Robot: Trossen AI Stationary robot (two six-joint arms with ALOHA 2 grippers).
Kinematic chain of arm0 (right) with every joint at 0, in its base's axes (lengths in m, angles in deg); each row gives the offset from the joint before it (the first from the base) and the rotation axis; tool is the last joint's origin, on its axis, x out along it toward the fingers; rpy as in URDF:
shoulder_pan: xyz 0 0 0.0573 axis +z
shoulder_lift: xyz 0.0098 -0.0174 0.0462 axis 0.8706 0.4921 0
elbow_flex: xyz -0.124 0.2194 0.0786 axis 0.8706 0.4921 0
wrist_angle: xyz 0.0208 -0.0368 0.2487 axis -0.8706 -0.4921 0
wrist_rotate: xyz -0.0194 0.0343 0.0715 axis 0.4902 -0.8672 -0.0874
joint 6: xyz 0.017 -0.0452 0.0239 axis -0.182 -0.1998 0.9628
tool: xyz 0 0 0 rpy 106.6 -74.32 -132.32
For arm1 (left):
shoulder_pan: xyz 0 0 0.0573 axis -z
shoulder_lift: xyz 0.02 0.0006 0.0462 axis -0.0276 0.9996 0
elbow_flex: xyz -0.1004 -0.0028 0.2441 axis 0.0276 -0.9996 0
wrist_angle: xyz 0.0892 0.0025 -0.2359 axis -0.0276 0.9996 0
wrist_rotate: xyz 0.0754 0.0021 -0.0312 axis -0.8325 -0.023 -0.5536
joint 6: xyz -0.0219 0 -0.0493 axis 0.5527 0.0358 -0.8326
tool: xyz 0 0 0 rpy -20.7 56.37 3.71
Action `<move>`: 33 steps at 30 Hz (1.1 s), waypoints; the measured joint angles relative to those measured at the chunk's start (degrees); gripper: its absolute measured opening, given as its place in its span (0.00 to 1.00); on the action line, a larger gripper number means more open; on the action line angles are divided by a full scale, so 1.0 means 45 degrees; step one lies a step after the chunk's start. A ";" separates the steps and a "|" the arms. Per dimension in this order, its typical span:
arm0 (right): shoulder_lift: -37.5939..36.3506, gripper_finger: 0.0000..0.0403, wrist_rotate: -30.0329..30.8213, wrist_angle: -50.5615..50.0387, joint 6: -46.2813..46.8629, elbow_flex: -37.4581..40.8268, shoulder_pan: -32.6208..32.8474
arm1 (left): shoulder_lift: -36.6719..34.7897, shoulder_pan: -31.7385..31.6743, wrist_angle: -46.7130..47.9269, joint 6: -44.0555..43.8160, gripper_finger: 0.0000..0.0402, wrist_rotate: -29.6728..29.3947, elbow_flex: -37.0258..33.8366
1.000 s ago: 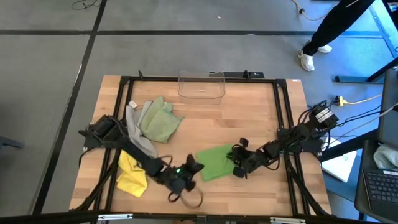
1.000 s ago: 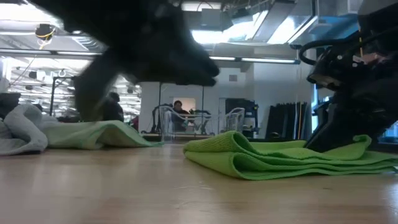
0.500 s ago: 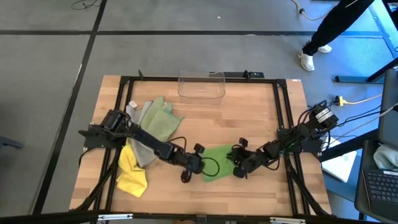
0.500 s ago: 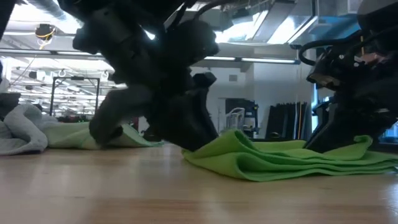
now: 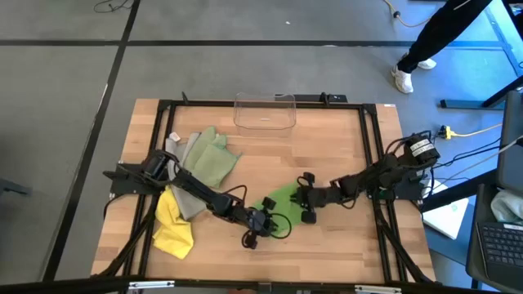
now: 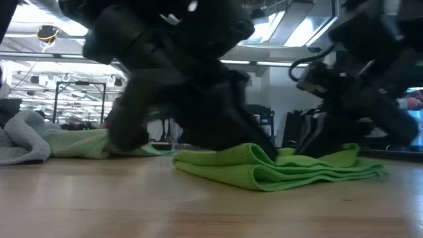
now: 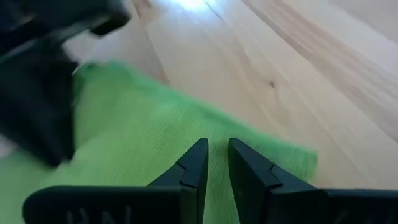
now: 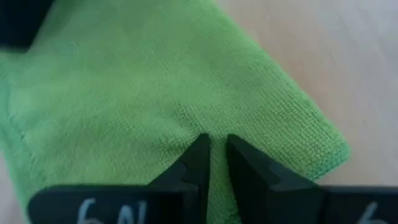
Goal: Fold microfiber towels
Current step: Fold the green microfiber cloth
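High view shows wooden table (image 5: 327, 163), with bright green towel (image 5: 280, 202) folded near its centre, both grippers down on it; left gripper (image 5: 260, 222) and right gripper (image 5: 307, 206) narrowed to a slit, pressing on top of its cloth to turn and slide it. Seems mid-fold on this towel; next calls for carrying one edge over evenly; yellow towel (image 5: 172, 229), sage towel (image 5: 211, 159) and grey towel (image 5: 181, 175) heaped far left, unfolded.
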 joint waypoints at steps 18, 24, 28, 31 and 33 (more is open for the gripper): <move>-0.0312 0.15 -0.1987 -0.3663 -0.3047 -0.2974 -0.2530 | 0.1398 -0.0435 0.0808 0.0822 0.14 -0.1305 0.2591; -0.1826 0.15 -0.1938 -0.6756 -0.1444 -0.3520 -0.1959 | 0.0944 0.0080 0.4050 0.1385 0.14 -0.3420 0.3500; -0.2703 0.15 -0.1910 -0.7358 -0.0531 -0.3517 -0.0898 | 0.0258 0.0374 0.5872 0.0947 0.14 -0.3920 0.3879; -0.2850 0.15 -0.2160 -0.7133 -0.0262 -0.3496 0.0259 | -0.0471 0.0574 0.7226 0.0233 0.14 -0.4123 0.3923; -0.2697 0.15 -0.2257 -0.6768 -0.0254 -0.3496 0.1019 | -0.0812 0.0667 0.8171 -0.0433 0.14 -0.4187 0.3928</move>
